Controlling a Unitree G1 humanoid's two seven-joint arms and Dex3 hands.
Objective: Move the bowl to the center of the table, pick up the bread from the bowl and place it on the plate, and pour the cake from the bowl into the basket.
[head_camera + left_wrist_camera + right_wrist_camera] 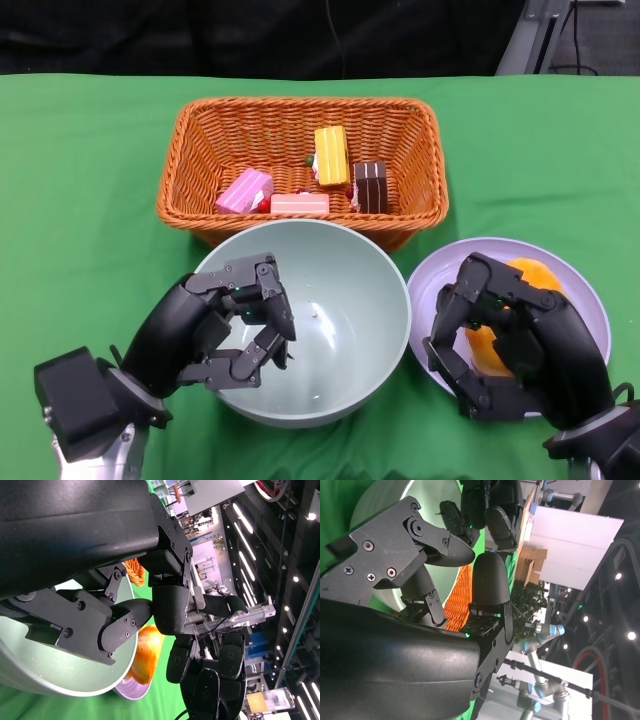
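A pale green bowl (330, 330) is seen upright on the green counter (80, 180), near the front middle, its mouth facing up. Only a small crumb is visible inside it. Its far rim lies just against the front wall of the orange wicker basket (300, 115), whose long axis runs left to right across the counter. Four cake pieces lie in the basket: a pink one (244, 190), a flatter pink one (299, 203), a yellow one (332, 155) standing on end with its length pointing away from the robot, and a brown one (370, 186).

To the right of the bowl, with rims nearly touching, a lavender plate (585, 290) is set. The orange bread (535, 272) lies on it, largely covered by the right robot hand (500, 335).

The left robot hand (235, 320) is placed over the bowl's near-left rim, fingers curled partly inward above the inside of the bowl; nothing is seen held. The right robot hand is arched over the bread with its fingers bent; the bread is not gripped. In the left wrist view the bread (145, 652) is seen lying on the plate beyond the bowl's edge.

No readable writing or labels can be made out on any item.
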